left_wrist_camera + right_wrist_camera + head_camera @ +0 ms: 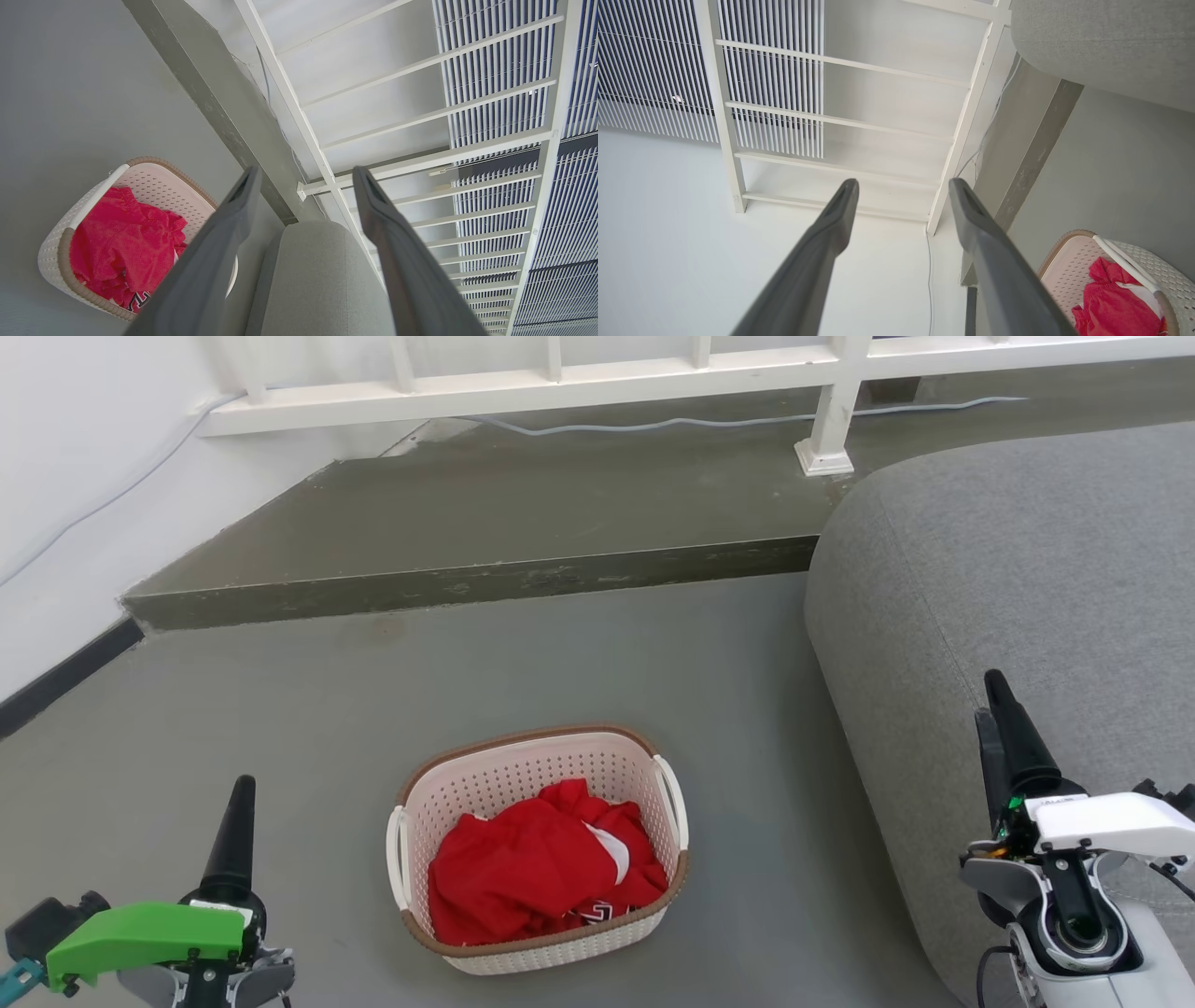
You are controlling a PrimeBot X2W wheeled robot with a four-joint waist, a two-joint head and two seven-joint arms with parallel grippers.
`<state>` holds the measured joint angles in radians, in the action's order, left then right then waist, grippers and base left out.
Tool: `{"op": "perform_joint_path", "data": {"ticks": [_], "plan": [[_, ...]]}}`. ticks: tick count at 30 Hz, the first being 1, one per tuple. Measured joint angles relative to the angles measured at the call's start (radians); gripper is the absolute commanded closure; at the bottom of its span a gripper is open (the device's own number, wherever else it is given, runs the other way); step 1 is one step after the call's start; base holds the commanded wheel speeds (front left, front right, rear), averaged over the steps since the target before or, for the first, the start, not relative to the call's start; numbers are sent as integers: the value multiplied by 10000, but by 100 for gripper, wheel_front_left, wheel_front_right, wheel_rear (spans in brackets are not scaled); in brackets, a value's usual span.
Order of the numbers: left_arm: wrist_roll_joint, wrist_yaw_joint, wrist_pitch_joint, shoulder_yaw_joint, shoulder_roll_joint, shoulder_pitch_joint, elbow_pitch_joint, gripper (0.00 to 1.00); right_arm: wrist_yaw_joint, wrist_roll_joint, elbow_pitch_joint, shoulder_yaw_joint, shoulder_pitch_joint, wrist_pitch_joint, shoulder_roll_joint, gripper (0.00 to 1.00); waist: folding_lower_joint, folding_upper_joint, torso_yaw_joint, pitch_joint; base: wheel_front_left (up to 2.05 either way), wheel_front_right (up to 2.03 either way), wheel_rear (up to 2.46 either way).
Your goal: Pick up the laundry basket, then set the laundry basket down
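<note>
On floor (280, 709), centre: laundry basket (560, 952) upright w/ red clothes (532, 868) inside. Left gripper (303, 173) & right gripper (903, 185) both spread wide, empty, apart from basket.

I read this as a home-like living room. Evidence: grey fabric sofa (1008, 569) standing on a plain grey floor (280, 728), and a laundry basket (597, 947) with a red garment (523, 868) in it. White wall (84, 448) with a dark baseboard (65, 677). A raised step (523, 504) carries a white railing (523, 383), with a loose cable (653, 426) running along it. My left wrist view shows slatted panels (490, 70) behind the railing.
</note>
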<state>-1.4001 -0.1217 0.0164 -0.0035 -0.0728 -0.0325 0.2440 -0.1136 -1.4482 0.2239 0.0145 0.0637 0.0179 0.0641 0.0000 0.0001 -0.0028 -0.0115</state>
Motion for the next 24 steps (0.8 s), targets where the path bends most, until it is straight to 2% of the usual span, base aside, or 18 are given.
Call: {"op": "perform_joint_path", "data": {"ticks": [13,24], "plan": [[2184,13,477,-339,-368,-88,4,0,-2,1760,-61,828,126,525,493,0,0,0,-19,-40,0,0,0],[4410,399,846,-357,-412,-202,-268,0,-2,3810,90,1457,402,915,876,0,0,0,-27,-77,0,0,0]]}}
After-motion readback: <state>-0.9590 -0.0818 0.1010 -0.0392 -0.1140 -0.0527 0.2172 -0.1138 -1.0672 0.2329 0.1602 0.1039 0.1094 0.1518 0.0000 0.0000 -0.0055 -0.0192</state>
